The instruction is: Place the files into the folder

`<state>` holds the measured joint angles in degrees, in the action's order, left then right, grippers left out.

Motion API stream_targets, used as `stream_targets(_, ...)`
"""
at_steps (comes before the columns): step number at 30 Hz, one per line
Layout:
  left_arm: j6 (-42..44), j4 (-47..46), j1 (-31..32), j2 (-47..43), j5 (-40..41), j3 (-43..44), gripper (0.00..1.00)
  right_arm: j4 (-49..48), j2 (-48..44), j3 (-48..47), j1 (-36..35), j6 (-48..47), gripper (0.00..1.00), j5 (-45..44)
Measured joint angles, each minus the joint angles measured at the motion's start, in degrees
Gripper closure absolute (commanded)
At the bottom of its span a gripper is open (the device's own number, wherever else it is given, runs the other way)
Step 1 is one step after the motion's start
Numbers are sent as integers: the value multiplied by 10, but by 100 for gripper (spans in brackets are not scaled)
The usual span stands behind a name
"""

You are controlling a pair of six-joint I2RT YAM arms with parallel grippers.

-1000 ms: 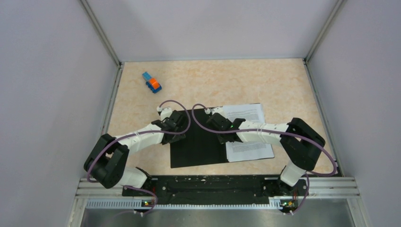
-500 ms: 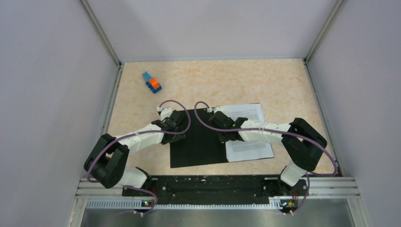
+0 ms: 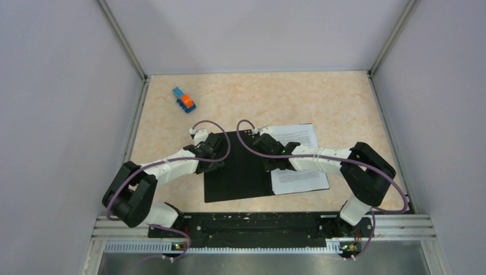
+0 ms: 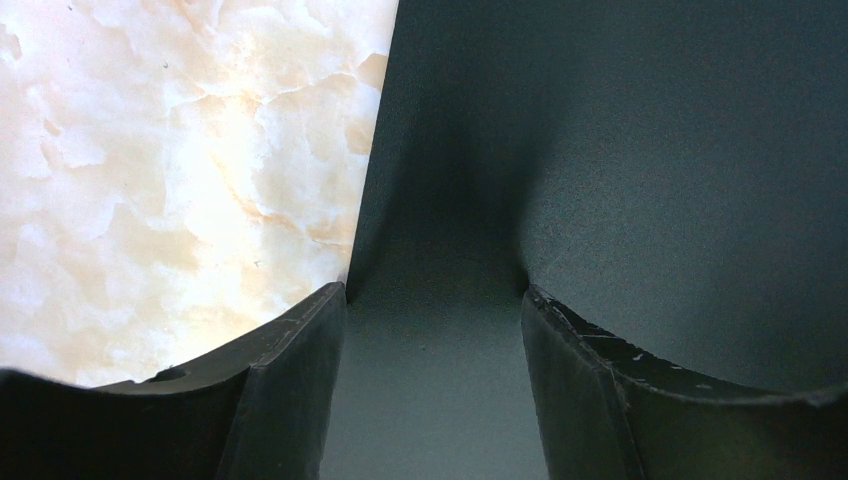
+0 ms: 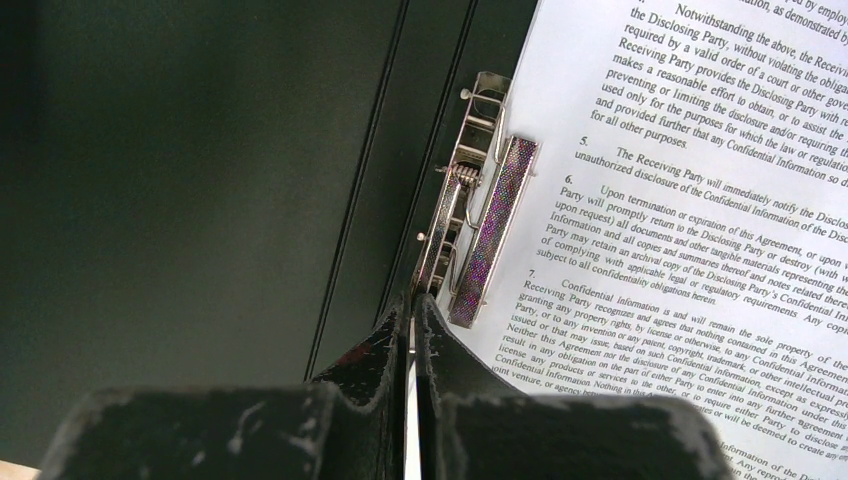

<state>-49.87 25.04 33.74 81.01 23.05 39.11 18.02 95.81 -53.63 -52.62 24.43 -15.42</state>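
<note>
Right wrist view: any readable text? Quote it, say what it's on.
"The Receiving Party will immediately notify", on the paper sheet, item 5.
"Upon termination or expiration of this Agreement", item 6.
"Confidential information is and will remain", item 7.
Folder, metal clip: no text.

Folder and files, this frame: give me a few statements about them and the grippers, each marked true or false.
1. The folder lies open, black inside up. True.
2. The right gripper stands wide open. False: its jaws are shut on the edge of the files, by the metal clip.
3. The toy block sits on the folder. False: it lies apart on the table, toward the far left corner.
4. The left gripper is open over the folder's left edge. True.
</note>
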Motion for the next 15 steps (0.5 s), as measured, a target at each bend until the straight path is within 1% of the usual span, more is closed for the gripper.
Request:
stream_targets(6,0,-1,0,1,1,0,35,6,5,-5,-5,10,100,-15)
stream_targets(15,-4,-5,-1,5,6,-3,42,35,34,-32,-46,12,100,-99)
